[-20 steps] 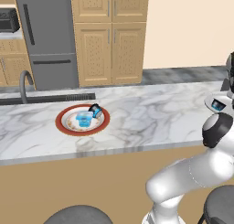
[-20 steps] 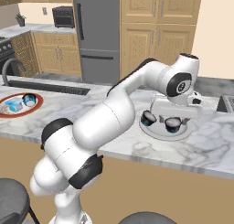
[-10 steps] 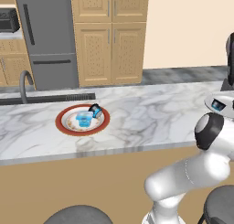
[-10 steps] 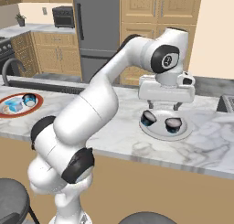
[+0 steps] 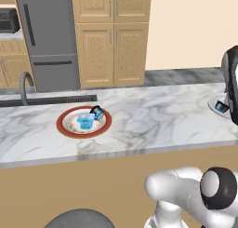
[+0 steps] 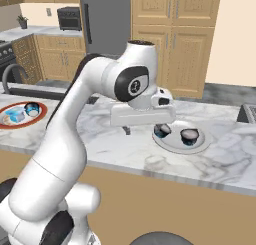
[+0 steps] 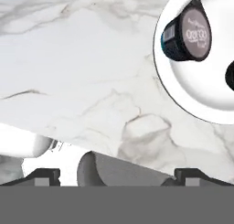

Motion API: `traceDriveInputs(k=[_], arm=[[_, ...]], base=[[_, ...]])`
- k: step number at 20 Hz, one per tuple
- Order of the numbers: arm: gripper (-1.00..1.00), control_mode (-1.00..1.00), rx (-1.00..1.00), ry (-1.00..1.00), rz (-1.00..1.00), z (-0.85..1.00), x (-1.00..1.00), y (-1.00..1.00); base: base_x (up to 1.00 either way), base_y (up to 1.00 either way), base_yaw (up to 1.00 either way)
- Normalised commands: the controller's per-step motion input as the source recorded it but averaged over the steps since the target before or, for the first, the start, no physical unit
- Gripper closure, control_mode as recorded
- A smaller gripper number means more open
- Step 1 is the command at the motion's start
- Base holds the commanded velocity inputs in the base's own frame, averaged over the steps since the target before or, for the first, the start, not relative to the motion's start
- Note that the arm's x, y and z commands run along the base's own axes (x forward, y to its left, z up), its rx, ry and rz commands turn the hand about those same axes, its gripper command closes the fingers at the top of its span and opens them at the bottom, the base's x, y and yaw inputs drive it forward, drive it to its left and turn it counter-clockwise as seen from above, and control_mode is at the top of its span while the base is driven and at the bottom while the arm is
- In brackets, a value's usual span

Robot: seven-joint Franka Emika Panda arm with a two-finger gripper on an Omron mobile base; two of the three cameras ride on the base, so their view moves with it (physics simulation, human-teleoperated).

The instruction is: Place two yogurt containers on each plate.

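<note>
A red-rimmed plate (image 5: pixel 65 129) (image 6: pixel 37 116) lies near the sink with a pale blue yogurt container (image 5: pixel 86 120) (image 6: pixel 15 115) and a dark one (image 5: pixel 96 112) (image 6: pixel 31 108) on it. A plain white plate (image 6: pixel 175 145) (image 7: pixel 196 86) (image 5: pixel 213 105) holds two dark yogurt containers (image 6: pixel 162 131) (image 6: pixel 190 135), one lying on its side (image 7: pixel 187 35) in the hand view. My gripper (image 6: pixel 145 129) (image 7: pixel 118 175) hangs open over bare marble just left of the white plate, with nothing between its fingers.
The marble counter (image 5: pixel 153 120) runs from the sink and its curved faucet (image 5: pixel 23 85) on the left to a stovetop edge (image 6: pixel 248 113) on the right. Wooden cabinets and a grey fridge (image 5: pixel 46 36) stand behind. Dark stool tops sit below the counter front.
The hand has swung left, from above the white plate to the bare counter beside it. The jaws stayed open. The containers have not moved.
</note>
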Motion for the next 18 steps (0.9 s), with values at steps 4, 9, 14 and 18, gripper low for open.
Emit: traceDriveInputs(k=[4,9,14,18], arm=[[-1.0,-1.0,-0.11,-0.32,0.23,-0.44,-0.28,1.0],[-1.0,-1.0,-0.08,-0.22,0.07,0.14,-0.06,1.0],[-1.0,-1.0,0.0,-0.18,-0.19,0.2,0.02,1.0],[-1.0,-1.0,0.02,-0.19,-0.34,0.0,0.09,0.85]], base=[[0.0,0.0,0.0],[0.0,0.0,0.0],[0.0,0.0,0.0],[0.0,0.0,0.0]])
